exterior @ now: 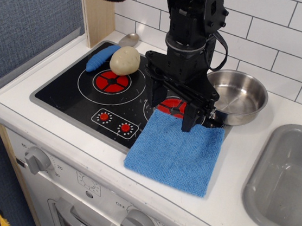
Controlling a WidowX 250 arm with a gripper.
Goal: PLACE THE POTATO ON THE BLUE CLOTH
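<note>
The potato (125, 60) rested in the upper left of the frame, on the black stove top (71, 90) at the upper edge of the left red burner (111, 80), touching the blue-handled spoon (104, 57) behind it. The blue cloth (177, 153) lay at lower centre, partly overhanging the stove's right edge. The gripper (168, 115) stood at centre, above the cloth's upper edge, jaws spread wide and holding nothing. The steel pan (237, 96) sat at right.

Matte black boxy arm with black cables, ending in a two-fingered end effector (167, 115).
</note>
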